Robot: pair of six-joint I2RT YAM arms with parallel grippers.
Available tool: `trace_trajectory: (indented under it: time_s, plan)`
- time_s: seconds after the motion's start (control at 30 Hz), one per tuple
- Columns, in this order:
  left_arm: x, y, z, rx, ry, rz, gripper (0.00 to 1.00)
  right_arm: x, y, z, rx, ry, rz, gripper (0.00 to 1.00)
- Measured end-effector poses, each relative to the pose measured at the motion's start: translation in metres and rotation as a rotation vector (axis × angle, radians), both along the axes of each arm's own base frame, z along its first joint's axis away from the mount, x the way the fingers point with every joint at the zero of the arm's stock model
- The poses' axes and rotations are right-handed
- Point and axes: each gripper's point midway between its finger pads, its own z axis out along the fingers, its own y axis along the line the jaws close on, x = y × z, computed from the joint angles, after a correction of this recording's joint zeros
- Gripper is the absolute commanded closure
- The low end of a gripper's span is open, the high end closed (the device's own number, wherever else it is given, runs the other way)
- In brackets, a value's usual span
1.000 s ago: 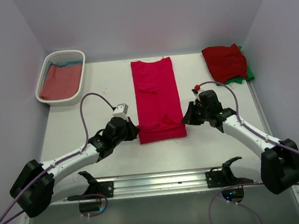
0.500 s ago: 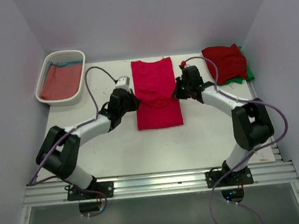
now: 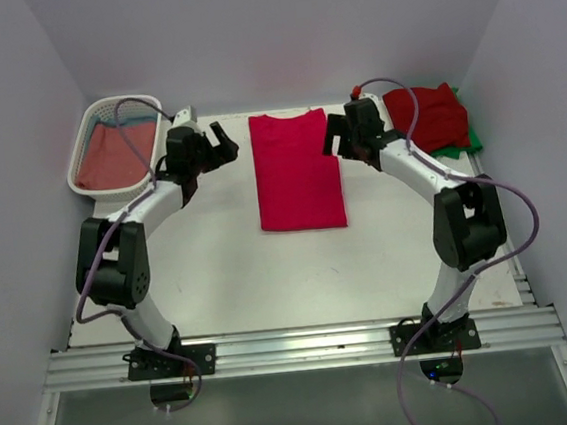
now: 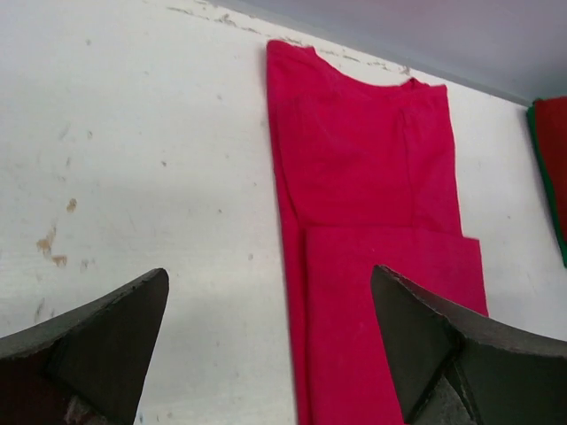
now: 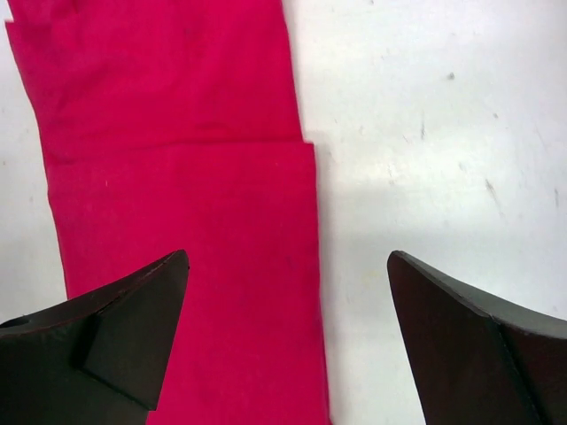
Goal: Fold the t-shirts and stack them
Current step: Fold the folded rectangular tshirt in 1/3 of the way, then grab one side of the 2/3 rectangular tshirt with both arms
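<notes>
Folded crimson shirt [image 3: 298, 176] flat on the middle of the table [image 3: 219, 269].
Far left, white basket [image 3: 111, 192] with a dusty-red shirt [image 3: 107, 157]; left pincer [image 3: 222, 141] spread wide, empty, beside the crimson strip; right pincer [image 3: 333, 134] spread wide, empty, at its far right edge; dark red shirt [image 3: 425, 116] over green shirt [image 3: 473, 140].

overhead plus close wrist views, sharing crimson t-shirt [image 3: 298, 176]

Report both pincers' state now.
Left pincer: open, holding nothing.
Right pincer: open, holding nothing.
</notes>
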Motion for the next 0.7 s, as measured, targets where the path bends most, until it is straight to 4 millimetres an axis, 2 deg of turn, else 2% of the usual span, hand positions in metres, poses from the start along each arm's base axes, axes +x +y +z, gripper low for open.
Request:
trace_trajectory:
  time_s: [0.17,0.3,0.37,0.4,0.43,0.47,0.5,0.53,0.6,0.63,0.7]
  plan:
    - [-0.042,-0.018,0.008,-0.047,0.005,-0.077,0.00,-0.035,-0.011,0.013,0.003,-0.016,0.005,0.01]
    - [-0.064,-0.052,0.010,-0.104,0.022,-0.198,0.00,-0.057,-0.010,0.004,0.042,0.005,0.029,0.07]
    - [-0.076,-0.071,0.008,-0.125,0.039,-0.265,0.00,-0.069,-0.007,-0.007,0.066,0.037,0.041,0.15]
    - [-0.083,-0.082,0.008,-0.136,0.047,-0.301,0.01,-0.074,-0.005,-0.013,0.080,0.050,0.049,0.28]
    - [-0.089,-0.091,0.008,-0.148,0.055,-0.334,0.10,-0.080,-0.004,-0.019,0.089,0.067,0.056,0.41]
    - [-0.095,-0.099,0.008,-0.161,0.062,-0.364,0.16,-0.086,-0.003,-0.025,0.101,0.086,0.064,0.63]
    - [-0.099,-0.105,0.009,-0.169,0.066,-0.386,0.24,-0.091,-0.001,-0.029,0.117,0.097,0.074,1.00]
    - [-0.102,-0.109,0.008,-0.174,0.071,-0.402,0.46,-0.096,0.001,-0.034,0.132,0.107,0.081,1.00]
    - [-0.104,-0.111,0.003,-0.191,0.081,-0.418,0.69,-0.106,0.004,-0.041,0.166,0.124,0.085,1.00]
    - [-0.105,-0.111,-0.001,-0.197,0.091,-0.423,0.86,-0.109,0.005,-0.043,0.175,0.130,0.090,1.00]
    - [-0.106,-0.112,-0.016,-0.211,0.127,-0.428,0.92,-0.115,0.006,-0.046,0.188,0.135,0.093,1.00]
